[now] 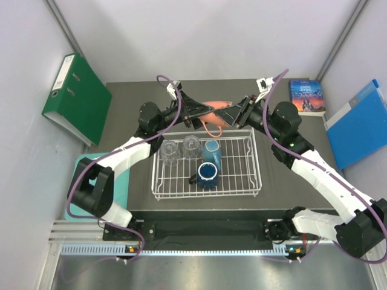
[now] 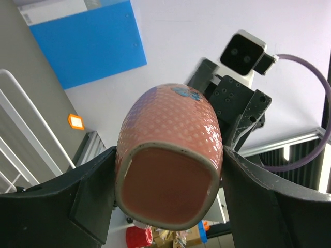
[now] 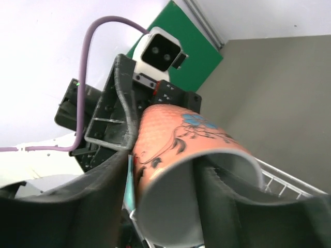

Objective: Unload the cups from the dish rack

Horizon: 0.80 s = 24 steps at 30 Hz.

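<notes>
Aloft, pink mug (image 1: 216, 113), near rack (image 1: 259, 175), far edge

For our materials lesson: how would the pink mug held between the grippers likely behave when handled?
The pink mug looks like glazed ceramic: probably stiff, slippery, and breakable if dropped. Its rounded body lies sideways in the left gripper, so set down that way it might roll.

ROOM | dark table (image 1: 121, 109) I work over | white walls (image 1: 211, 36) behind and beside it | green binder (image 1: 75, 96) off its far-left corner (leaning on the wall) | blue folder (image 1: 360, 124) right of table | book (image 1: 307, 96) at far-right corner | light soft, even
</notes>
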{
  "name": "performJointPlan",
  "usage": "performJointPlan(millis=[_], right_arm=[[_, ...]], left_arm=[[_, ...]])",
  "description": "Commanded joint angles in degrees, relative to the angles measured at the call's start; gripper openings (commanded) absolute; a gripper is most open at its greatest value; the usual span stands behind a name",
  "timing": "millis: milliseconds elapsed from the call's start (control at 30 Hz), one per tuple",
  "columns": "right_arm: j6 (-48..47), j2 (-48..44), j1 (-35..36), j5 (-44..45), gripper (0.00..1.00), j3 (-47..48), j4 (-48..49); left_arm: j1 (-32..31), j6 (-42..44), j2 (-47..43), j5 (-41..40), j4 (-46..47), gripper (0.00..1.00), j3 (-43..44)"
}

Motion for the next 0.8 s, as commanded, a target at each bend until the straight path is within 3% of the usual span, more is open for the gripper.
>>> performJointPlan(millis=[0,33,133,167,233,267,300,333,367,433,467,700,767], right_arm=[[1.5,0.0,-0.5,-1.5,0.40,0.3,4.7],[1.7,0.1,-0.5,-1.8,0.39,0.0,5.2],[2.5,0.6,-0.5,-3.4,0.19,-0.1,5.5],[2.5,0.7,-0.5,-3.5,0.00,0.1,5.1],[2.3,0.4,-0.6,-3.4,0.00,0.2,4.0],[1.9,0.0,-0.6,-3.4,0.00,0.2,3.2],[1.1,-0.4,-0.6,-2.8,0.00,0.5,2.4],[0.6,-1.0,-0.6,-2.5,0.00,0.5,1.7],[0.2,-1.5,-0.6,-2.3,0.00,0.9,1.0],[-1.1,-3.0,-0.8,-1.2,0.00,1.1,-0.8],[-1.5,-3.6,-0.8,0.1,0.00,1.5,-1.6],[-5.5,-6.3,-2.2,4.5,0.00,5.0,-9.0],[-6.8,-6.6,-2.7,11.0,0.00,8.0,-14.9]], left_arm=[[-1.1,1.0,0.4,0.2,5.3,0.00,4.4],[-1.3,1.1,0.8,0.3,5.2,0.00,4.8],[-1.7,1.3,1.8,0.4,5.2,0.00,5.2],[-1.6,1.3,2.0,0.3,5.2,0.00,5.2],[-1.6,1.7,2.4,0.3,4.8,0.00,5.2],[-1.6,2.0,2.3,0.2,4.1,0.05,5.3],[-1.5,2.4,2.3,0.0,3.7,0.12,5.4],[-1.5,3.5,2.1,-0.1,2.3,0.27,5.6],[-1.5,4.0,2.1,-0.1,1.7,0.50,5.7],[-1.2,5.0,2.0,-0.4,0.5,0.74,6.1],[-1.0,5.1,2.0,-0.8,-1.3,0.98,6.1],[2.2,10.1,-0.3,-6.2,-15.2,0.99,6.0],[3.0,11.2,-1.4,-9.0,-19.8,0.99,6.1]])
